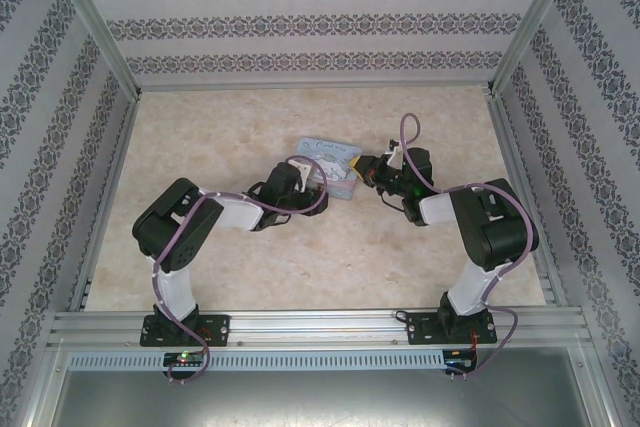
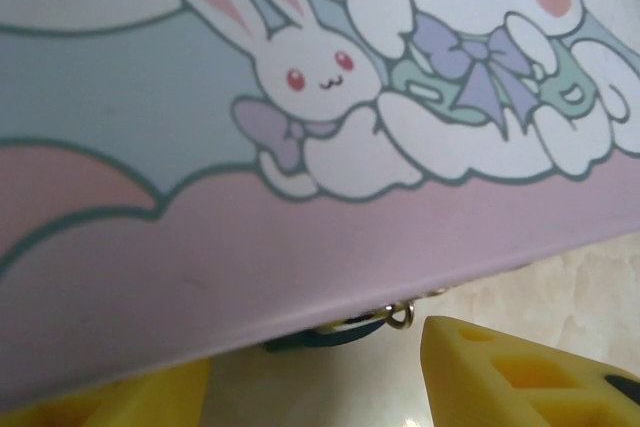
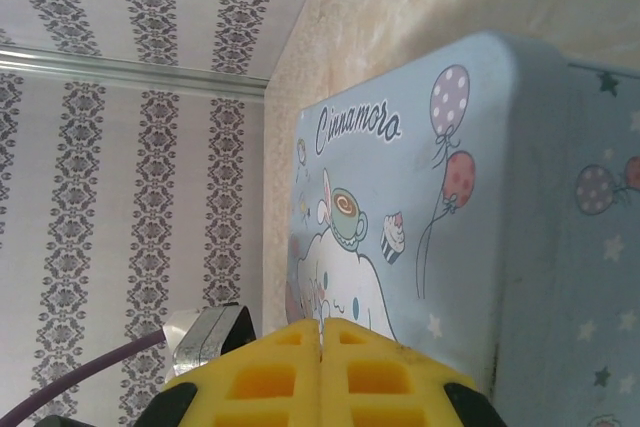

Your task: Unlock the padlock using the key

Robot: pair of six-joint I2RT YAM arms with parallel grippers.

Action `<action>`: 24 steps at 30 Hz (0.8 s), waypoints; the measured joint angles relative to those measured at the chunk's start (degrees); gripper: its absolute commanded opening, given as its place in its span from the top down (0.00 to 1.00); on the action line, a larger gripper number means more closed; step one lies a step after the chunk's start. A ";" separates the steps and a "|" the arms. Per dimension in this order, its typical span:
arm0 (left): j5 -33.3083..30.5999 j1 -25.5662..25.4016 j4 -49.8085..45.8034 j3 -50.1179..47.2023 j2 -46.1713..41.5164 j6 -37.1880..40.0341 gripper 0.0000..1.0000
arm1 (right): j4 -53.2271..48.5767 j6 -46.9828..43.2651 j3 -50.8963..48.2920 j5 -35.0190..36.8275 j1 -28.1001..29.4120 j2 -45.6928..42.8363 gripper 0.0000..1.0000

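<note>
Yellow pads of your left gripper stand apart, one at each lower corner of the wrist view. Just beyond them, the padlock peeks out dark teal from under the pink lower edge of the tin. A small metal ring sits beside it, and most of its body is hidden. Your right gripper has its pads pressed flat together, close to the tin's blue lid. You cannot tell whether the key sits between them. From above, the two grippers flank the tin on the table.
</note>
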 measured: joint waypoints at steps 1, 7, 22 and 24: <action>-0.04 0.00 0.55 0.22 0.46 0.02 0.44 | 0.02 0.04 0.09 -0.13 -0.11 0.20 1.00; 0.94 -0.04 3.34 1.31 2.40 -0.13 0.46 | 0.02 0.07 0.15 -0.28 -0.48 0.68 1.00; 5.84 -1.51 6.73 4.13 5.75 -1.77 0.48 | 0.42 0.07 0.15 -0.74 -1.20 1.44 1.00; 5.90 -1.51 7.19 4.22 5.97 -2.25 0.47 | 0.42 0.07 0.15 -0.81 -1.22 1.57 1.00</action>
